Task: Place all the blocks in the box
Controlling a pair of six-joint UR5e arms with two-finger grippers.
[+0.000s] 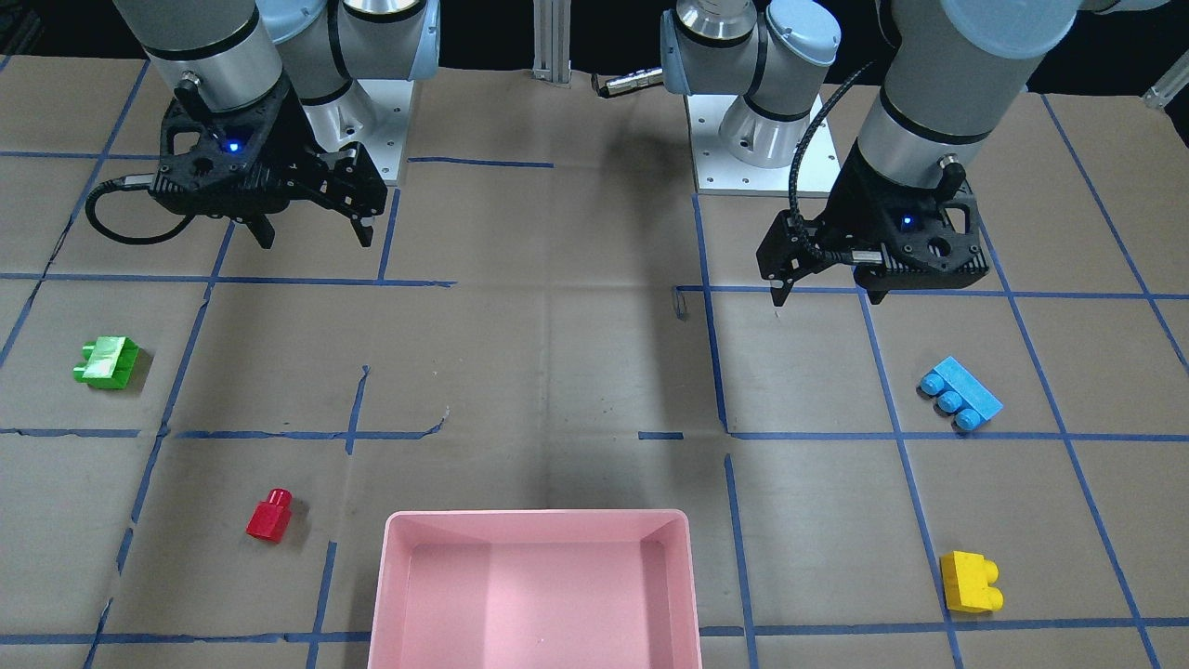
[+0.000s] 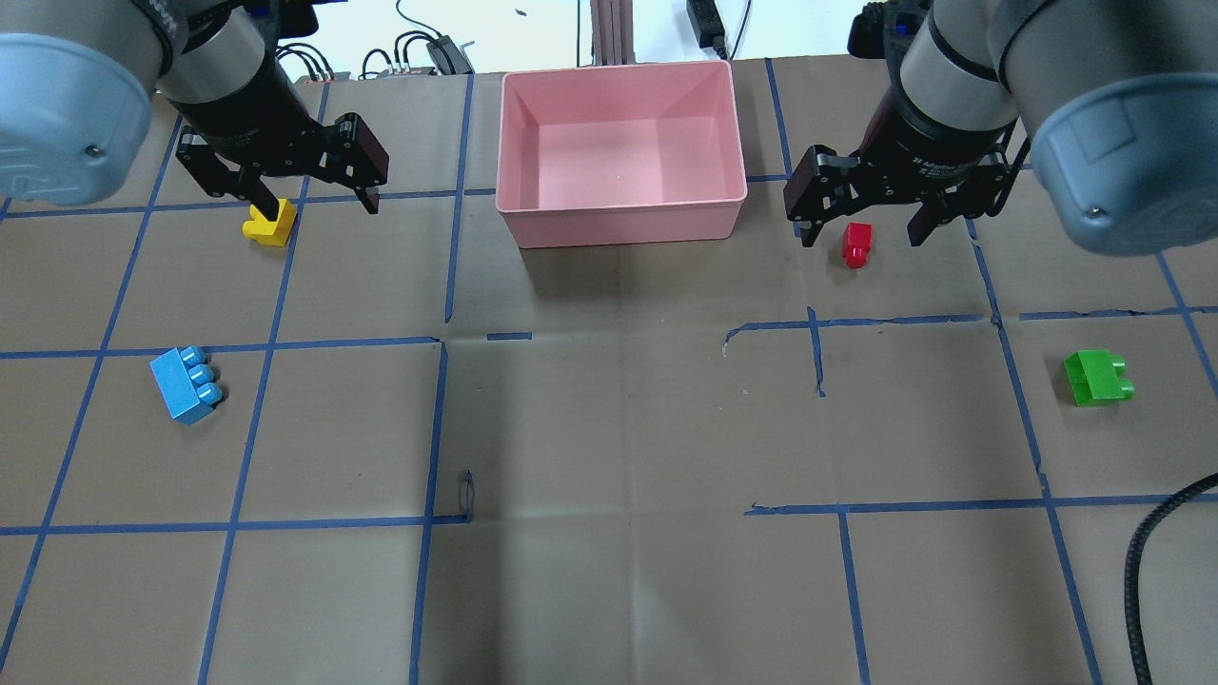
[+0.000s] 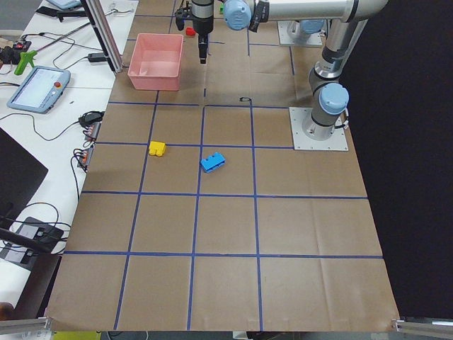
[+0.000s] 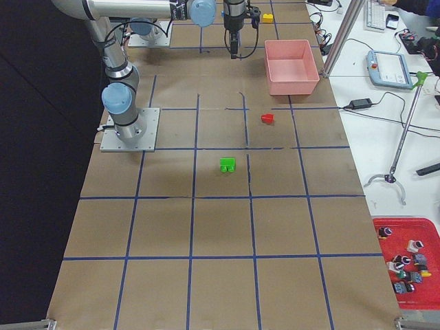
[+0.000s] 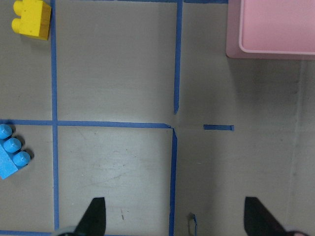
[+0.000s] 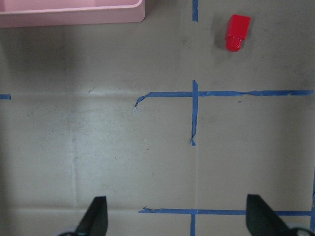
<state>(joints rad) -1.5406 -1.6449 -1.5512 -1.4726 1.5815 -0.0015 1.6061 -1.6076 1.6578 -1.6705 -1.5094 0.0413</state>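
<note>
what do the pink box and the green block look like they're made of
Pink box: probably moulded plastic, smooth and fairly matte, with even colour and rounded rim. Green block: probably hard plastic, glossy, with a bright glare on top.

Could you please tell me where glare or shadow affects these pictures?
Exterior front-facing view: the green brick has whitish glare on top, and a soft dark shadow runs down the middle of the paper-covered table towards the pink box. Right wrist view: the table gleams pale left of centre.

The red block (image 6: 237, 31) lies on taped paper (image 6: 123, 147), well apart from the pink box (image 6: 74, 17); jaws spread.
</note>
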